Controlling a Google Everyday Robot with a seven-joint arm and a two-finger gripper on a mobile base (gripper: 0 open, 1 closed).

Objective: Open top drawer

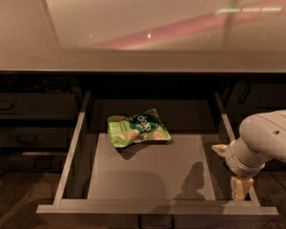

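Note:
The top drawer (74, 142) stands pulled far out under the counter, its shallow grey interior exposed. Its front panel (157, 213) lies along the bottom of the view, with the small handle (155, 222) at centre partly cut off. My gripper (234, 175) hangs over the drawer's right side rail near the front corner, at the end of the white arm (269, 135) coming in from the right. A pale finger (240, 187) points down beside the rail and another pale tip (220, 149) shows to the left of the wrist.
A green snack bag (138, 128) lies flat at the back of the drawer. Narrower dark drawer fronts (28, 106) with handles sit to the left. A glossy beige counter (143, 27) runs above. Another dark cabinet front (262, 97) sits at the right.

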